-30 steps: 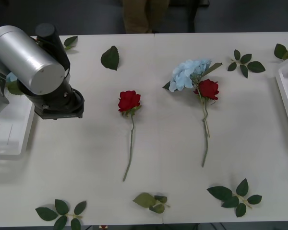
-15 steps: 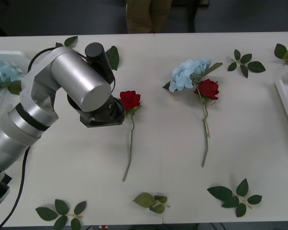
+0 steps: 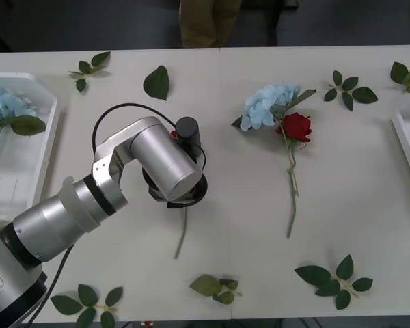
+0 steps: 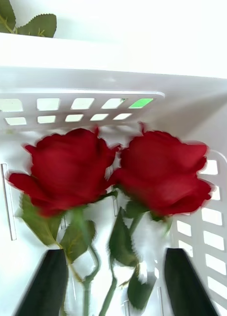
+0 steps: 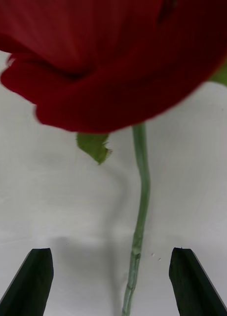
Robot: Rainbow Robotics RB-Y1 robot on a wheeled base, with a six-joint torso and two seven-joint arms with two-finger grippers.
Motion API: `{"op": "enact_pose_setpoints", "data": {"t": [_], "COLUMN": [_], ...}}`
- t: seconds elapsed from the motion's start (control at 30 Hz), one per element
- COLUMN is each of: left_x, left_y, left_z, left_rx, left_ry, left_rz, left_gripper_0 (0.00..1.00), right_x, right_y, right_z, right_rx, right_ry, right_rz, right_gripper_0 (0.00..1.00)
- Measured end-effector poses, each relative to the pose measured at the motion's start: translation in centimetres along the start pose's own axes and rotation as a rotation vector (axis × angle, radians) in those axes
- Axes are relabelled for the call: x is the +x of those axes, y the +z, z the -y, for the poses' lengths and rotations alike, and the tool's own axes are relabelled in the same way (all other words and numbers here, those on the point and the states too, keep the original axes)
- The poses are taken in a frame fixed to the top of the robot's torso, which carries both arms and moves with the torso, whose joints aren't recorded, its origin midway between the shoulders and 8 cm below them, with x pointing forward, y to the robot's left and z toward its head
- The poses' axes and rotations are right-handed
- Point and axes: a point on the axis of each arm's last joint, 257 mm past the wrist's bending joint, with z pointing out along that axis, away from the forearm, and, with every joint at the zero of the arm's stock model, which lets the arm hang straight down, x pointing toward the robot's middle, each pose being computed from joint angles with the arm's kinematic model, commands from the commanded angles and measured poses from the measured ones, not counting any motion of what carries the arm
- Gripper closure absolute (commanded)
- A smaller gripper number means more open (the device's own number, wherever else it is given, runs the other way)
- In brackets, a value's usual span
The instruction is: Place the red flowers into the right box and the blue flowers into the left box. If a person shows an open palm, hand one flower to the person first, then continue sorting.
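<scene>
Since the earlier frames the left arm has swung from beside the left box [image 3: 44, 147] at the table's left edge inward to the table's middle, and its wrist now covers the head of the lone red rose [image 3: 183, 232], whose stem trails toward the near edge. The left gripper [image 5: 111, 281] hangs directly above that stem [image 5: 140, 197], fingers spread wide with one on each side, holding nothing; the table [image 3: 369, 205] shows bare between fingertips and stem. The right gripper [image 4: 111, 281] sits over the right box [image 4: 207, 98] at the table's right edge, fingers parted and empty, above two red roses [image 4: 69, 168] already lying inside. A blue hydrangea [image 3: 3, 102] lies in the left box; another blue hydrangea [image 3: 268, 104] lies toward the far edge, its stem tangled with a second red rose [image 3: 297, 126]. The step in hand appears to be the approach to grasp the lone rose; the next move likely calls for a straight descent and closure on the thin stem just below the head. Open table surrounds this stem, the nearest obstacle being a loose leaf sprig [image 3: 215, 287] by the near edge. No open palm is visible.
</scene>
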Motion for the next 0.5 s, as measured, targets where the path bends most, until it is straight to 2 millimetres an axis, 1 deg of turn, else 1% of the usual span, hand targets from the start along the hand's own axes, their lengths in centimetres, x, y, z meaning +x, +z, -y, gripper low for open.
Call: {"op": "enact_pose_setpoints", "data": {"t": [0.07, 0.13, 0.2, 0.27, 0.33, 0.4, 0.43, 0.47, 0.5], "left_x": [-0.1, 0.0, 0.0, 0.0, 0.0, -0.1, -0.1, -0.2, -0.4], "left_y": [0.4, 0.8, 1.2, 1.5, 1.7, 1.7, 1.7, 1.8, 1.8], "left_z": [0.5, 0.8, 0.9, 0.8, 0.7, 0.7, 0.7, 0.6, 0.5], "left_rx": [0.016, 0.023, 0.028, 0.024, 0.018, 0.016, 0.014, 0.010, 0.005], "left_ry": [-0.004, -0.018, -0.030, -0.030, -0.023, -0.021, -0.021, -0.020, -0.017], "left_rz": [0.012, 0.017, 0.024, 0.031, 0.037, 0.039, 0.041, 0.044, 0.050], "left_gripper_0": [0.32, 0.32, 0.32, 0.32, 0.32, 0.33, 0.39, 0.65, 1.00], "right_x": [-0.1, 0.3, 1.1, 1.7, 1.3, -0.1, -1.1, -2.0, -2.7], "right_y": [-0.1, -0.3, -0.9, -2.1, -3.5, -5.0, -5.7, -6.5, -7.2], "right_z": [-0.2, -1.0, -2.4, -3.9, -5.1, -6.2, -6.8, -7.6, -8.5], "right_rx": [-0.007, -0.036, -0.093, -0.157, -0.215, -0.262, -0.285, -0.313, -0.338], "right_ry": [0.005, 0.020, 0.047, 0.075, 0.101, 0.104, 0.099, 0.092, 0.091], "right_rz": [-0.003, -0.035, -0.102, -0.174, -0.209, -0.205, -0.192, -0.178, -0.171], "right_gripper_0": [0.37, 0.37, 0.37, 0.37, 0.37, 0.36, 0.37, 0.37, 0.37]}}
